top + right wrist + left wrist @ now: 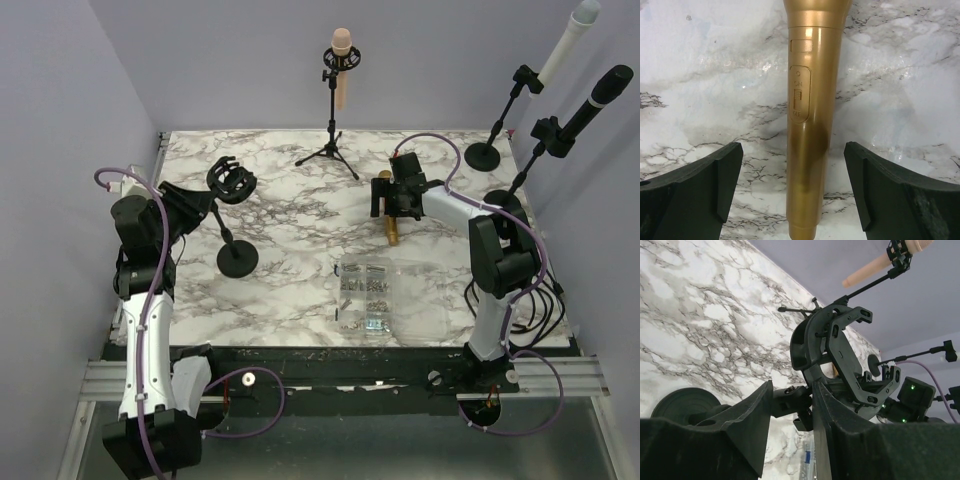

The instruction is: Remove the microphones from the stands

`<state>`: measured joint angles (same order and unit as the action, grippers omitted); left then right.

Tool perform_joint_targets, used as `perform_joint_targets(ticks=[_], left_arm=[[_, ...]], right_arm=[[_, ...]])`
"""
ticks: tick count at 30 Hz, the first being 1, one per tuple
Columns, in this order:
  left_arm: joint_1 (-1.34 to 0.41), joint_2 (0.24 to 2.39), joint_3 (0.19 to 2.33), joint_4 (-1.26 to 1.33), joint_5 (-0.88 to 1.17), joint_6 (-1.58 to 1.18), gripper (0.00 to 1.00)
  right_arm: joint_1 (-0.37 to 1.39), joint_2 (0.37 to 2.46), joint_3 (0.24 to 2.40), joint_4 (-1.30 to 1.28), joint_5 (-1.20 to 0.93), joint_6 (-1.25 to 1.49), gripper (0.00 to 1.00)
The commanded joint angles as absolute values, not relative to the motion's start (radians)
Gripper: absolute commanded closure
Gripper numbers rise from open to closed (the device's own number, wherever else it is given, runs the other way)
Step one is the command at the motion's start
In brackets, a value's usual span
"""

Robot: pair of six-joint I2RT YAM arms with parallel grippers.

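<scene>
The gold microphone [807,125] lies flat on the marble table [290,290], right of centre in the overhead view and well apart from the stand [237,258] at centre left. The right gripper [792,145] hangs over it with its fingers spread wide. The right wrist view shows bare marble between each finger and the barrel, and the switch facing up — detail the overhead view hides under the arm. The left gripper [792,387] is closed on the stand's neck joint, just below the black clip [835,345]; only the left wrist view shows that grip. A clear parts box [365,295] sits at lower centre of the overhead view.
</scene>
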<state>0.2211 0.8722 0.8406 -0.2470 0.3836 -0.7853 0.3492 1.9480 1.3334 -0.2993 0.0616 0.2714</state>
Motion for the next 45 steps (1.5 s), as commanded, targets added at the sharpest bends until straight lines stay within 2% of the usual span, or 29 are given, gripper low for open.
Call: perform_joint_targets(ticks=[1,21,25,29,35,38,45], left_arm=[[0.229,0.904,0.693,-0.474,0.243,-0.725,0.65],[0.222,0.983,0.495,-0.328,0.217,-0.760,0.67],[0.222,0.964,0.526,-0.346,0.222,-0.753,0.60],[0.222,0.901,0.576,-0.393,0.208,-0.733,0.42],[0.220,0.834,0.673,-0.451,0.213,-0.689,0.25],[0.209,0.808,0.693,-0.454,0.213,-0.644,0.21],[0.078,0.755,0.760,-0.464,0.118,-0.535,0.16]], right_arm=[[0.346,1.919,1.330,-0.284,0.049,0.265,0.09],[0.347,1.928,1.333,-0.284,0.035,0.263,0.09],[0.346,1.924,1.331,-0.284,0.034,0.264,0.09],[0.347,1.924,1.333,-0.284,0.031,0.262,0.09],[0.347,1.927,1.337,-0.289,0.025,0.260,0.09],[0.347,1.926,1.338,-0.291,0.026,0.260,0.09],[0.346,1.920,1.335,-0.291,0.026,0.256,0.08]])
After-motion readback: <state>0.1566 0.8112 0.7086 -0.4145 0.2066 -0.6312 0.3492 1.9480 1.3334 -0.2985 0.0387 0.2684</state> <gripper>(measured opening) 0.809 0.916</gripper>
